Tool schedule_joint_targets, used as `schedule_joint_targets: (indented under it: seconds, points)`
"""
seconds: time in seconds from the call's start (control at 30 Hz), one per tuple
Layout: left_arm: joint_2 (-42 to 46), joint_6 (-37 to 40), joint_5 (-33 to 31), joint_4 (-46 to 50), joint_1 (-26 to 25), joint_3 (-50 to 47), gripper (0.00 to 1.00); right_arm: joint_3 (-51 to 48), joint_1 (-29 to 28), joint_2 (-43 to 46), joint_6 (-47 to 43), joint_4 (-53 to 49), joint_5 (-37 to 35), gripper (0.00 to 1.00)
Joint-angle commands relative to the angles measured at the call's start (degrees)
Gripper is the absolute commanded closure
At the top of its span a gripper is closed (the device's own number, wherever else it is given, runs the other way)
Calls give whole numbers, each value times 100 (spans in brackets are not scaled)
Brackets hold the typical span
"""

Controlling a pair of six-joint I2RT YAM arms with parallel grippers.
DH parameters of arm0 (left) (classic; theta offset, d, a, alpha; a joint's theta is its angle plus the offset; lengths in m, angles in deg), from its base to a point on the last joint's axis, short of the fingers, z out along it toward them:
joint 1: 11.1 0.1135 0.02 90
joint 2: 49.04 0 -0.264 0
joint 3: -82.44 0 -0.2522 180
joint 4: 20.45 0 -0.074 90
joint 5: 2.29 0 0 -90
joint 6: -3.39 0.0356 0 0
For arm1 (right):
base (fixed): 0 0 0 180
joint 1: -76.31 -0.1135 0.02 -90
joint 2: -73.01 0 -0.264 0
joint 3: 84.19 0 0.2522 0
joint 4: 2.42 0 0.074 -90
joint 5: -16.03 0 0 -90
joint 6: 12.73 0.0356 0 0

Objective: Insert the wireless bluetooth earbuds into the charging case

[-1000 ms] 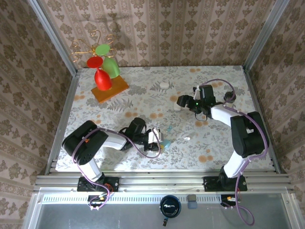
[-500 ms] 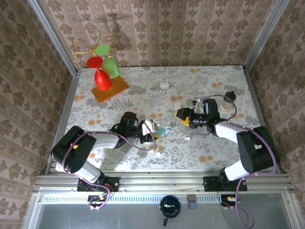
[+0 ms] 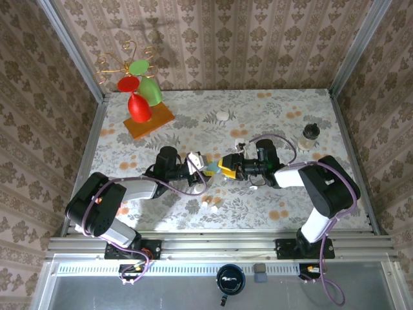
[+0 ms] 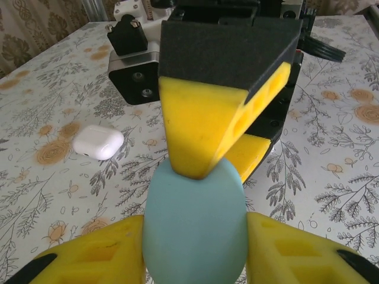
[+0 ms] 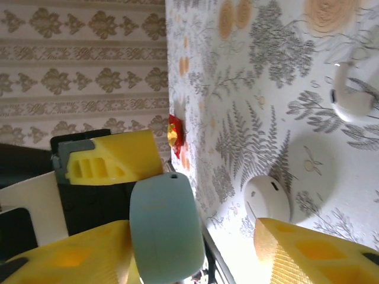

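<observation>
I found the left gripper (image 4: 195, 263) clamped on the blue charging case (image 4: 195, 228), with a yellow pad bearing on each flank of the case. The right gripper (image 3: 226, 166) faced the case with its fingers spread wide. One yellow finger (image 4: 198, 130) touched the top end of the case and the other stood well apart from it. I saw no open lid and could trace no seam in either wrist view. I judged the step in hand to be getting the case open, or possibly a handover (the pictures did not settle which). To do it well, I would keep the left hold firm and square so the smooth shell could not squirt out. I would bring the right finger onto the lid half alone and press gently, since a hard push could twist the case in the pads. The earbuds (image 3: 214, 208) were not in the case. Two tiny white bits lay on the table (image 4: 343, 136) near the case, on its arm-base side. In the right wrist view another lay well apart from the case, beyond a white case (image 5: 267, 200). That one was glossy white, with a rounded head and a short stem, and looked slippery and awkward to pinch.
</observation>
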Motion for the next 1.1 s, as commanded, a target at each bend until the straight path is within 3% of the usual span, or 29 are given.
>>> schedule_joint_targets:
  seconds: [0.0, 0.13, 0.33, 0.4, 0.53, 0.6, 0.93, 1.07]
  points:
    - [210, -76, 212, -231, 0, -6, 59, 90, -52, -51, 307, 434, 149, 52]
    - [206, 73, 132, -81, -8, 34, 59, 107, -53, -8, 274, 334, 157, 71]
    - [174, 140, 7, -18, -51, 88, 57, 119, -76, 37, 232, 229, 211, 86]
    - [160, 143, -28, -53, -52, 79, 49, 102, -70, 61, 219, 229, 180, 87]
    - [268, -36, -159, -489, -61, -115, 24, 99, -33, 168, 269, 216, 132, 87]
    - [349, -178, -182, -703, -61, -215, 18, 99, 5, 195, 388, 315, 132, 87]
    - [669, -679, -37, -1466, 142, -488, 16, 192, 97, -291, 2438, 3030, 327, 91]
    - [631, -1155, 190, -2011, 302, -494, 17, 256, 95, -245, 2536, 3026, 365, 97]
